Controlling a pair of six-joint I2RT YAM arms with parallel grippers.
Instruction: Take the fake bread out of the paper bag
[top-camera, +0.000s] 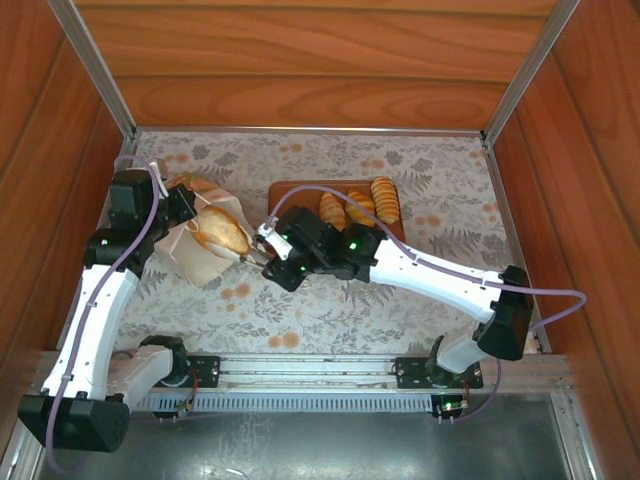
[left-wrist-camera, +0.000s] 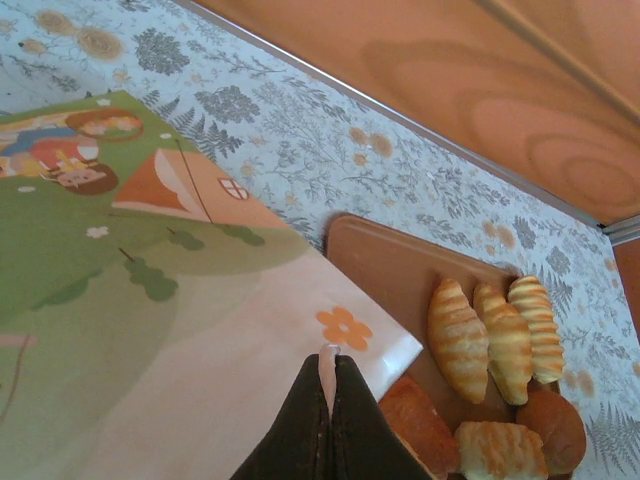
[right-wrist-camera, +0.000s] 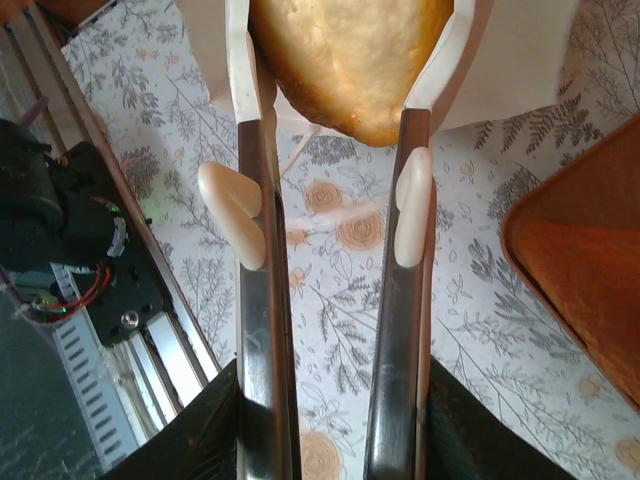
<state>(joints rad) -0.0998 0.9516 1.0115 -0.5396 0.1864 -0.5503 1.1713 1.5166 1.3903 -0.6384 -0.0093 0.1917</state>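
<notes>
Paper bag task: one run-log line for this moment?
left gripper: shut on paper bag edge | right gripper: shut on fake bread at bag mouth | board: other pieces laid

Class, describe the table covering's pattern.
Grey ferns and orange blooms on a white table covering; clearest in the right wrist view.

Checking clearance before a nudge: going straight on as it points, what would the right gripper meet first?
The fake bread between its fingers, which the right gripper seems to grip; the paper bag likely lies just behind.
</notes>
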